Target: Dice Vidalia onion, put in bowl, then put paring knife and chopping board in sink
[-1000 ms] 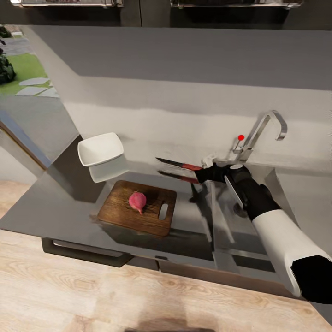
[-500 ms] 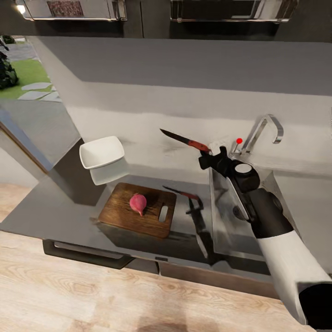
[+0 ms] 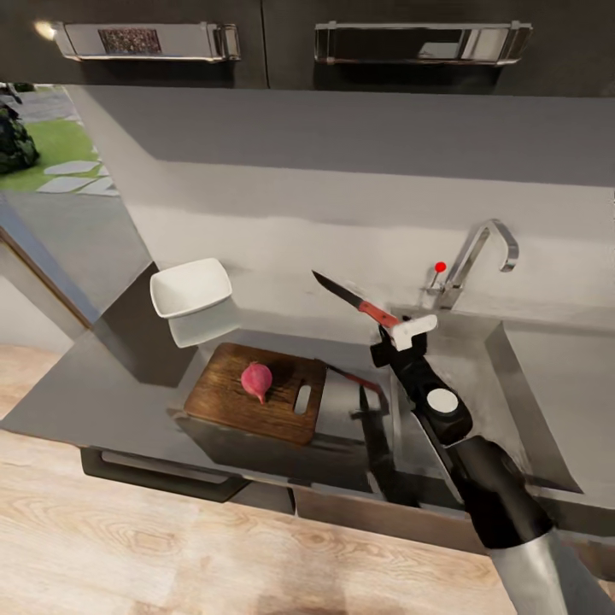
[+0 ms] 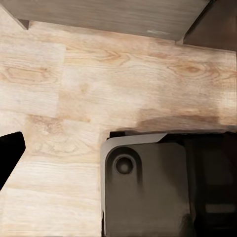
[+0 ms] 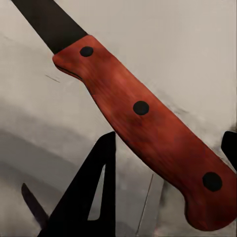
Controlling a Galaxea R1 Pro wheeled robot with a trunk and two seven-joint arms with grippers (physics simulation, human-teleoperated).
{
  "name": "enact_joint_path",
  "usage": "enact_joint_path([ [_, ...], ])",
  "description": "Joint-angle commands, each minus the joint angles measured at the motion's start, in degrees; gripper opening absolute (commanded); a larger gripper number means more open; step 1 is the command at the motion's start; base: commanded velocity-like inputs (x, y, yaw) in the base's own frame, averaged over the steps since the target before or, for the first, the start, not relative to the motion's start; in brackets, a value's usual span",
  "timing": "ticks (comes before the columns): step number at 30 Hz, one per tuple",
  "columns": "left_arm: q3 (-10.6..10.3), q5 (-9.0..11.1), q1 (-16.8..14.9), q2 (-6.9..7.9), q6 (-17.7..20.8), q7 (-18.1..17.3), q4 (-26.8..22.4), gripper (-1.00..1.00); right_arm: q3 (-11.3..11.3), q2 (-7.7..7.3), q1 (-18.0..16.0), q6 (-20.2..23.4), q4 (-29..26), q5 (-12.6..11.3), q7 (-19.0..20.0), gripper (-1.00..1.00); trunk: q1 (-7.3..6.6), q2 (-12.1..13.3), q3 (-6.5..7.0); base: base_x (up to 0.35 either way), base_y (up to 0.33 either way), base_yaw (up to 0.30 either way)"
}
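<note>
Standing before a long grey countertop [image 3: 102, 384], one sees glossy dark wall cabinets [image 3: 256, 43] above and pale wood floor [image 3: 128, 538] below, with a glimpse of green garden at the far left. A brown chopping board [image 3: 231, 401] lies on the counter with the pinkish Vidalia onion [image 3: 256, 379] resting on it. Just behind the board sits the white bowl [image 3: 190, 287]. To the right is the grey sink [image 3: 512, 384] with its bent chrome tap [image 3: 478, 256] and red knob.

The right gripper [image 3: 395, 333] hangs in the air between board and sink, pinching the red handle of the paring knife [image 3: 354, 301]; the dark blade points up and away toward the wall. Close up, the right wrist view shows the riveted handle [image 5: 148, 128], its blade tip cut off.

The left wrist view shows floor [image 4: 98, 89] and a dark robot part; whether the left gripper is spread or closed cannot be told.
</note>
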Motion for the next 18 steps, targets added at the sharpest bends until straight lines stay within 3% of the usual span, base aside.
enact_joint_path([
  [1,-0.1,0.4,0.0,0.03,-0.1,0.0,0.2,1.00,0.1,-0.06,1.1,-0.9,-0.1,0.3,-0.2,-1.00,0.04,-0.1,0.02,0.000,0.000,0.000],
  [5,-0.1,0.4,0.0,-0.06,-0.1,0.1,0.4,1.00,0.1,-0.06,4.0,-5.5,0.0,0.2,-0.4,-1.00,0.04,-0.1,0.32,0.000,0.000,0.000],
  [8,-0.1,0.4,0.0,-0.05,-0.1,0.1,1.3,1.00,0.1,-0.08,6.3,-8.0,0.0,-1.8,-0.4,-1.00,0.04,-0.1,0.42,0.000,0.000,0.000],
  [11,-0.1,0.4,0.0,-0.04,-0.2,0.1,2.2,1.00,0.1,-0.17,6.8,-8.8,-0.1,-4.1,-0.4,-1.00,0.04,-0.1,0.45,0.000,0.000,0.000],
  [18,-0.2,0.4,0.0,0.05,-0.2,0.1,2.9,1.00,-1.4,0.37,7.1,-10.8,1.5,-5.7,0.4,-1.00,0.04,-0.1,0.46,0.000,0.000,0.000],
])
